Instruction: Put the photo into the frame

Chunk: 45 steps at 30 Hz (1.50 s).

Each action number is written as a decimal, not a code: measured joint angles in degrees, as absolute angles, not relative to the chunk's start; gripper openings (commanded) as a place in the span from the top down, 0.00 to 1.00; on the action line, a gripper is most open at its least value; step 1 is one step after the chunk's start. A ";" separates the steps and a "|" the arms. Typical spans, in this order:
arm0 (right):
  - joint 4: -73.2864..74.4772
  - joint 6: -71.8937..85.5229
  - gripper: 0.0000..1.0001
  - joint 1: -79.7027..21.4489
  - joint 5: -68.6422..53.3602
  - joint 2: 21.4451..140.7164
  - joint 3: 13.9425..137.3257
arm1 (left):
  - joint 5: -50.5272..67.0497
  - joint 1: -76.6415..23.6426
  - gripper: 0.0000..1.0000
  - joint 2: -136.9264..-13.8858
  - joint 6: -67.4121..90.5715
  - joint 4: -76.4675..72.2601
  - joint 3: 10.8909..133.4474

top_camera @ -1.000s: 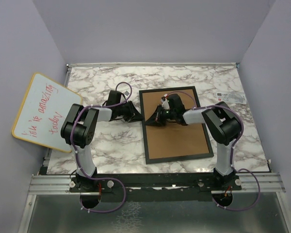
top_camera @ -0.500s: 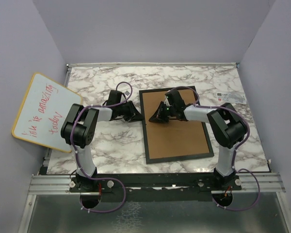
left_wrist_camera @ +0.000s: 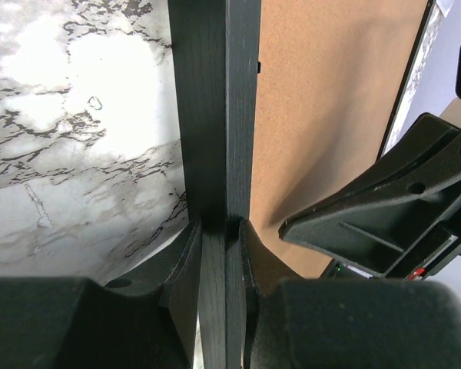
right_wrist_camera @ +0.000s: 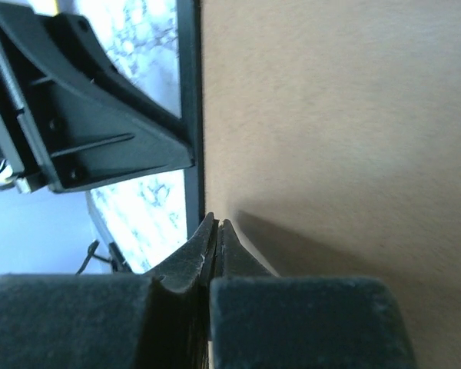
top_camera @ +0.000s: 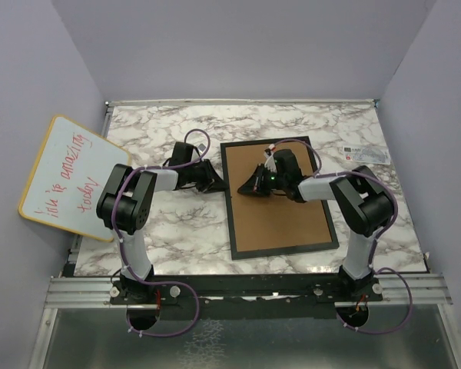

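The black frame [top_camera: 229, 201] lies face down on the marble table, with the brown backing board [top_camera: 280, 207] filling it. My left gripper [top_camera: 213, 181] is shut on the frame's left rail; in the left wrist view the rail [left_wrist_camera: 215, 100] runs straight up from between my left gripper's [left_wrist_camera: 219, 231] pads. My right gripper [top_camera: 251, 187] is shut with its fingertips pressed together, low over the backing board near that same rail. In the right wrist view my right gripper [right_wrist_camera: 216, 228] tapers to a point over the board [right_wrist_camera: 338, 115]. The photo is not in view.
A yellow-rimmed whiteboard [top_camera: 67, 175] with red writing leans off the table's left side. A small printed card [top_camera: 363, 153] lies at the back right. Grey walls close in the table on three sides. The two grippers are close together at the frame's left rail.
My right arm's wrist has swung to the right while its fingertips stayed near the board's left edge. The left arm and the frame have not moved.
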<state>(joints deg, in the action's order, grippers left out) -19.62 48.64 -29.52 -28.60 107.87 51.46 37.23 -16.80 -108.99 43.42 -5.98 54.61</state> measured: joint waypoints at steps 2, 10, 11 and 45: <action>-23.44 49.45 0.99 -29.52 -31.22 108.84 50.81 | 37.23 -16.80 0.90 -109.01 43.42 -5.91 54.63; -27.75 52.51 0.99 -29.61 -33.45 111.59 55.37 | 37.32 -16.78 0.91 -109.10 43.40 -5.91 54.63; -27.31 52.77 0.98 -29.61 -32.93 112.03 56.90 | 37.34 -16.78 0.91 -109.12 43.42 -5.91 54.63; -13.61 52.49 0.98 -29.61 -25.93 124.73 76.86 | 38.50 -16.51 0.92 -109.71 43.38 -5.85 54.63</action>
